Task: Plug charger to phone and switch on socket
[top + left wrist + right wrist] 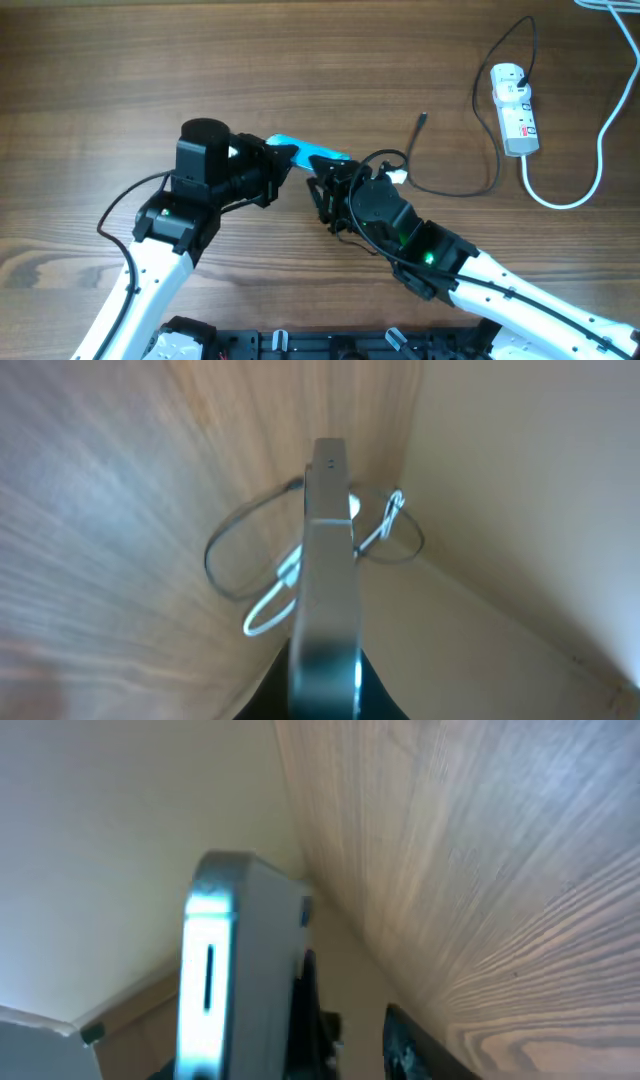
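Observation:
The phone (312, 152), teal-screened, is held off the table at mid-table between both arms. My left gripper (283, 160) is shut on its left end. In the left wrist view the phone (326, 530) stands edge-on in the jaws (325, 700). My right gripper (328, 182) is at the phone's right end. In the right wrist view the phone's silver edge (235, 950) lies against one dark finger, with an open gap to the other finger (350, 1040). The charger (495, 170), a thin black cable, runs from the socket (513, 110). Its tip (424, 118) lies free on the table.
A thicker white cable (600, 140) loops from the socket toward the far right edge. The wooden table (150, 70) stretches left and back. The arms' bases sit at the front edge.

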`<state>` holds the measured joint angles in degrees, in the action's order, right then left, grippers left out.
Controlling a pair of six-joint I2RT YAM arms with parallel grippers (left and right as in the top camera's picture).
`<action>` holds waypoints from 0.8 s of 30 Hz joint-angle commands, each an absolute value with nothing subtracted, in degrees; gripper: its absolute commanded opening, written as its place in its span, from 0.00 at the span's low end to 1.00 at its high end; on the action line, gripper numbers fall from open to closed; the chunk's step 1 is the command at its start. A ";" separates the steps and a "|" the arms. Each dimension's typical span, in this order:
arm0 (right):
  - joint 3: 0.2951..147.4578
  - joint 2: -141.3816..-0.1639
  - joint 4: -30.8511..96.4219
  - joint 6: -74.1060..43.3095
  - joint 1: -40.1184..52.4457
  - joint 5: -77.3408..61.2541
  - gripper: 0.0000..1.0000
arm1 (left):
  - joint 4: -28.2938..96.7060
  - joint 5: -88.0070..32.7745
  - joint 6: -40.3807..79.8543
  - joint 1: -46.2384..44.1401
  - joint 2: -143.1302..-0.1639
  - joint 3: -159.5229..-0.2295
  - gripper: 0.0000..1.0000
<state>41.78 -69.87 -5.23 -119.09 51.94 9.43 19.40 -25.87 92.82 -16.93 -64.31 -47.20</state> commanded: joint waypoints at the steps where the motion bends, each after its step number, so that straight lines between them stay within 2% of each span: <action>1: 42.41 -69.91 -1.65 -118.58 52.53 7.99 0.49 | 18.68 -20.82 81.14 -14.61 -64.31 -47.99 0.04; 2: 42.41 -69.91 -0.19 -118.61 52.53 7.99 0.50 | 18.85 -20.84 77.47 -13.45 -64.31 -47.99 0.04; 5: 42.41 -69.91 7.46 -117.36 52.53 8.05 0.63 | 19.79 -20.95 62.57 -9.41 -64.31 -47.99 0.04; 6: 42.41 -69.91 11.20 -113.62 52.53 8.88 0.65 | 21.89 -22.00 58.57 -8.51 -64.31 -47.99 0.04; 7: 42.41 -69.91 13.52 -108.84 52.53 10.20 0.67 | 22.92 -24.14 56.69 -8.05 -64.31 -47.99 0.04; 8: 42.41 -69.89 16.82 -96.86 52.53 12.05 0.67 | 23.18 -31.42 54.11 -7.75 -64.31 -47.99 0.04; 11: 42.44 -69.65 21.87 -78.22 52.31 14.85 0.67 | 25.63 -47.40 47.44 -7.75 -65.67 -47.99 0.04; 12: 42.44 -69.08 22.50 -71.99 51.44 14.61 0.68 | 26.46 -56.25 45.19 -7.75 -68.14 -47.99 0.04; 13: 42.44 -67.33 25.32 -71.61 49.56 12.62 0.68 | 27.35 -61.76 42.59 -7.75 -71.35 -47.99 0.04; 15: 42.46 -62.89 29.52 -69.67 45.06 10.33 0.72 | 28.10 -63.70 38.61 -7.75 -77.65 -47.99 0.04; 16: 42.54 -60.64 30.55 -65.04 41.63 9.67 0.75 | 28.14 -63.75 37.19 -7.75 -80.27 -47.99 0.04; 18: 42.78 -60.05 31.44 -56.51 33.78 7.38 0.72 | 28.14 -65.12 34.06 -7.75 -83.48 -47.99 0.04; 20: 44.69 -64.10 33.74 -51.86 24.60 6.74 0.66 | 28.12 -65.10 33.17 -7.75 -83.90 -47.99 0.04; 22: 50.76 -71.29 33.69 -46.83 17.06 3.51 0.65 | 28.10 -65.08 33.19 -7.75 -83.90 -47.99 0.04; 24: 57.17 -81.01 33.67 -43.57 13.23 2.46 0.64 | 28.12 -65.08 33.19 -7.75 -83.90 -47.99 0.04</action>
<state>50.22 -72.55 34.17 -50.13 16.82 4.95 28.05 -62.46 34.70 -7.86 -84.03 -47.31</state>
